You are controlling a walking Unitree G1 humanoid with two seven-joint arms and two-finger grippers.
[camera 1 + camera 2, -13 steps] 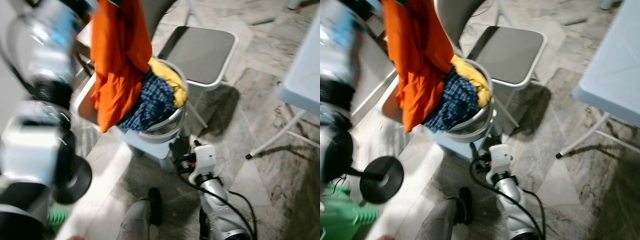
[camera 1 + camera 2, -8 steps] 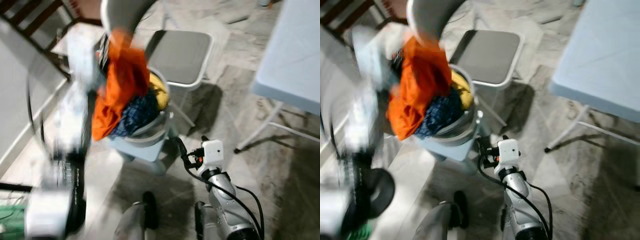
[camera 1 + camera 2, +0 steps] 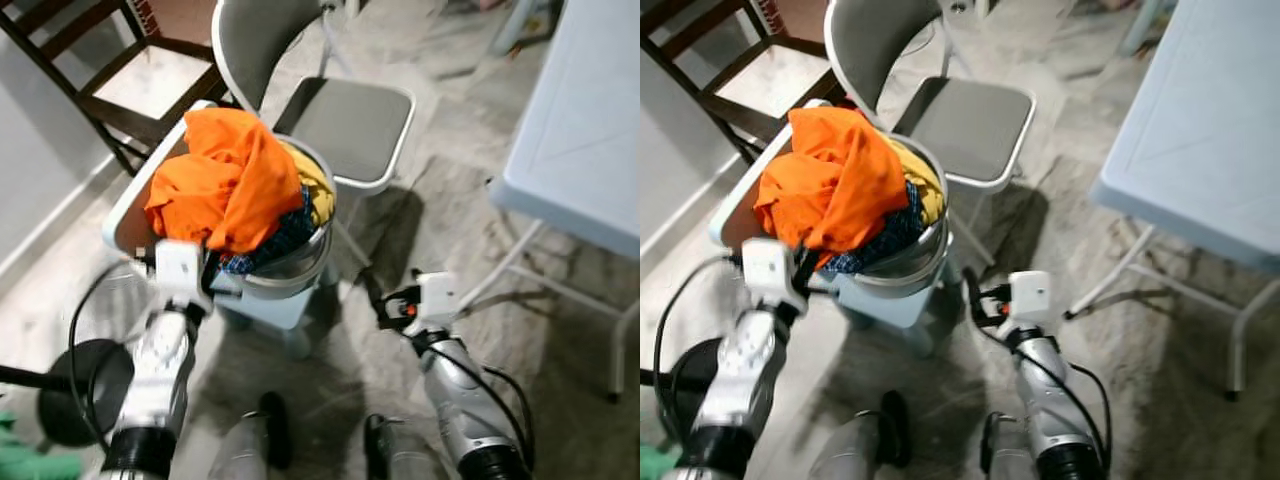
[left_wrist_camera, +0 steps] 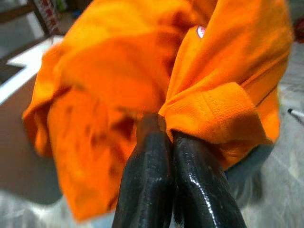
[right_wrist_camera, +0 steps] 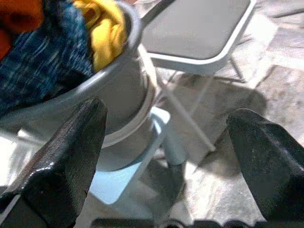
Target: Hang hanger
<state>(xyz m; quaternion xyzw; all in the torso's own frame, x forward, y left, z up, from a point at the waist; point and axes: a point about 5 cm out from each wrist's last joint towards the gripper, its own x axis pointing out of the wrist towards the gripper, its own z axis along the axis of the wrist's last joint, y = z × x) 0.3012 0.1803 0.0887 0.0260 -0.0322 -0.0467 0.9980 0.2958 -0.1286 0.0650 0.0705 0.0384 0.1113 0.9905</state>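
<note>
Grey folding chair (image 3: pixel 352 125) beside white table (image 3: pixel 580 130)

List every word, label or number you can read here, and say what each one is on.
None can be read.
Small round badge on the orange garment: too blurred to read.
Red marks on the white sign behind the garment: too blurred to read.

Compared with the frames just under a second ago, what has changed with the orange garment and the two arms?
The left arm has come down from head height, and the orange garment it held up now lies piled on the clothes in the metal tub. The left claw is still shut on the cloth. The right claw stays open and idle near the tub. The grey chair and table are unchanged.
</note>
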